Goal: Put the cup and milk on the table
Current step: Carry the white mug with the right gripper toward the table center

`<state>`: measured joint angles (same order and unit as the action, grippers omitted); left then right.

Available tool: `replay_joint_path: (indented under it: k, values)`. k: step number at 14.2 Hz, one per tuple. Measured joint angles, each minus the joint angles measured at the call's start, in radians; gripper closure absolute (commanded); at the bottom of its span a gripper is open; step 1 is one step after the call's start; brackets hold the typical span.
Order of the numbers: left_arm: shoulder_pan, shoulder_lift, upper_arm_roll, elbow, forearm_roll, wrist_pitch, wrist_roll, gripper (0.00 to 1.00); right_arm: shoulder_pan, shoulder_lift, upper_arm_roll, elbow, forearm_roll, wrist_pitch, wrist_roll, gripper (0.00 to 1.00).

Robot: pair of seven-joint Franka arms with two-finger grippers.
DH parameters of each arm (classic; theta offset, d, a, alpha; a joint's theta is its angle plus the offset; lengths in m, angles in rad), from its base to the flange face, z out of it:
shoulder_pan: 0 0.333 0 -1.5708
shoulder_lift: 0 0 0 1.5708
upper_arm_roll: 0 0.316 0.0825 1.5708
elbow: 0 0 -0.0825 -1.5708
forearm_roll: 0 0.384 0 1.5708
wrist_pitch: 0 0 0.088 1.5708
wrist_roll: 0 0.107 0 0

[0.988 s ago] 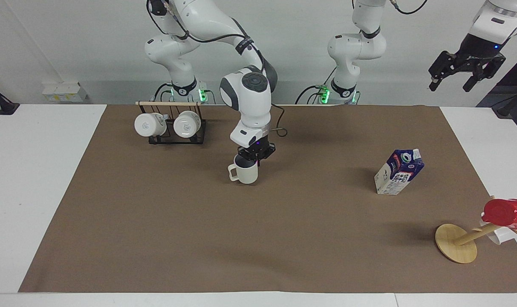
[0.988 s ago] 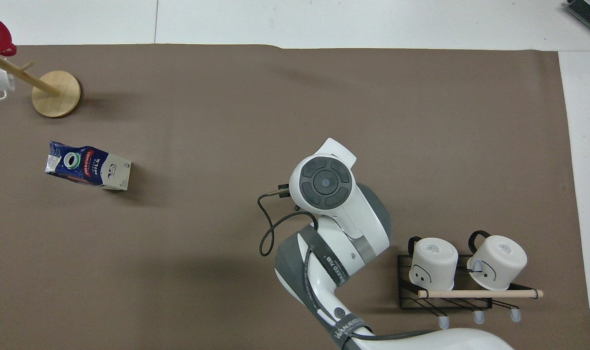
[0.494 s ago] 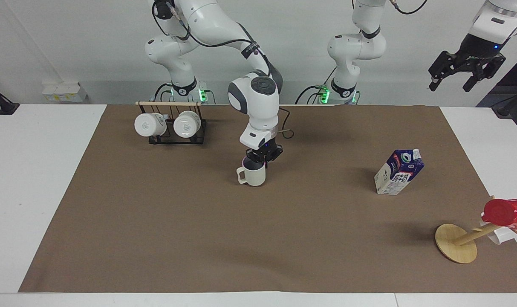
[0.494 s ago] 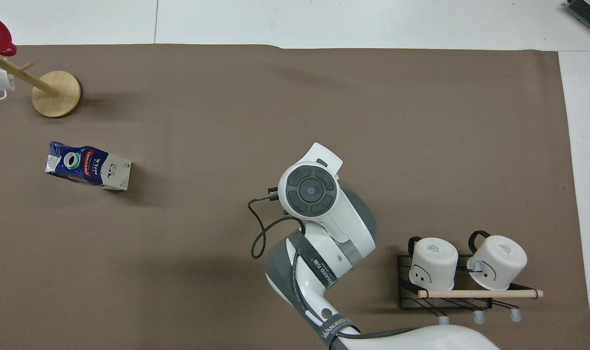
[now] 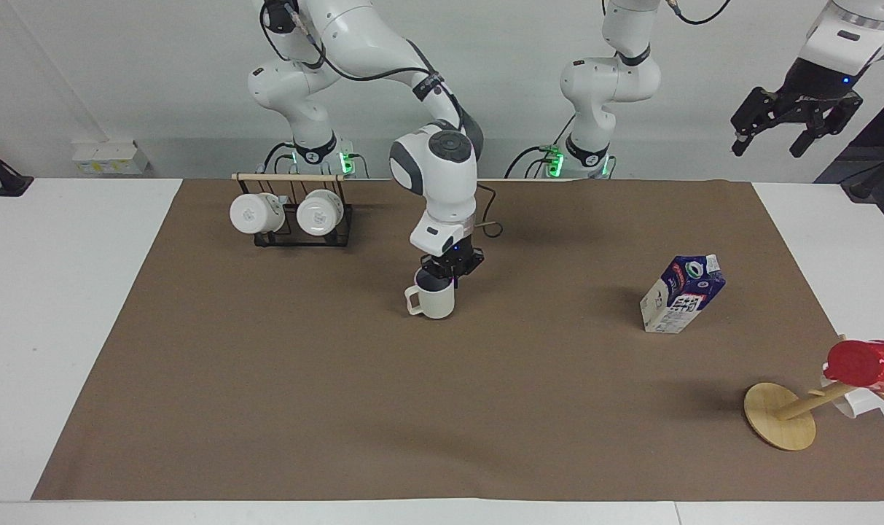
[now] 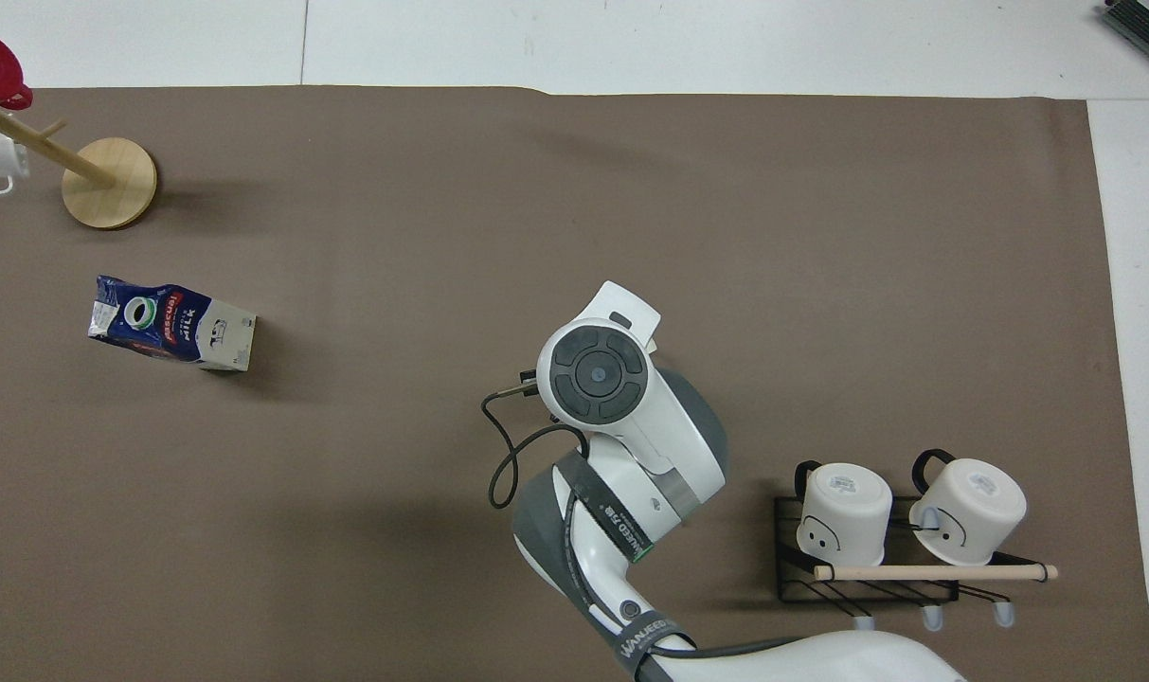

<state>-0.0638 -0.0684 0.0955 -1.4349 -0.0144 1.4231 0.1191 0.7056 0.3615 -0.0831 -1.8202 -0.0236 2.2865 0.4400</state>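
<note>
The cream cup is upright at the middle of the brown mat on the white table, its handle toward the right arm's end. My right gripper is shut on the cup's rim from above. I cannot tell whether the cup's base touches the mat. In the overhead view my right arm hides the cup. The blue and white milk carton stands on the mat toward the left arm's end, also in the overhead view. My left gripper waits open, high over that end.
A black rack with two white mugs stands near the right arm's base, also in the overhead view. A wooden mug tree with a red cup stands at the left arm's end, farther from the robots than the milk.
My right gripper carried the cup a little toward the left arm's end and has held nearly still in the last half second. The left arm and the milk have not moved.
</note>
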Motion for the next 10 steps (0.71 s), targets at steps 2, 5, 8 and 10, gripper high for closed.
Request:
replay_joint_path:
  k: [2,5,8,10]
  values:
    - [0.0,0.0,0.001,0.0,0.0,0.0,0.0,0.0,0.002,0.0,0.0,0.0,0.0,-0.002,-0.028,0.89]
    - [0.0,0.0,0.0,0.0,0.0,0.0,0.0,0.0,0.003,0.002,0.0,0.0,0.0,-0.001,-0.043,0.0]
    - [0.0,0.0,0.0,0.0,0.0,0.0,0.0,0.0,0.004,0.003,0.0,0.005,0.0,0.001,-0.043,0.0]
    - [0.0,0.0,0.0,0.0,0.0,0.0,0.0,0.0,0.003,-0.005,-0.001,0.018,0.001,-0.002,-0.043,0.0]
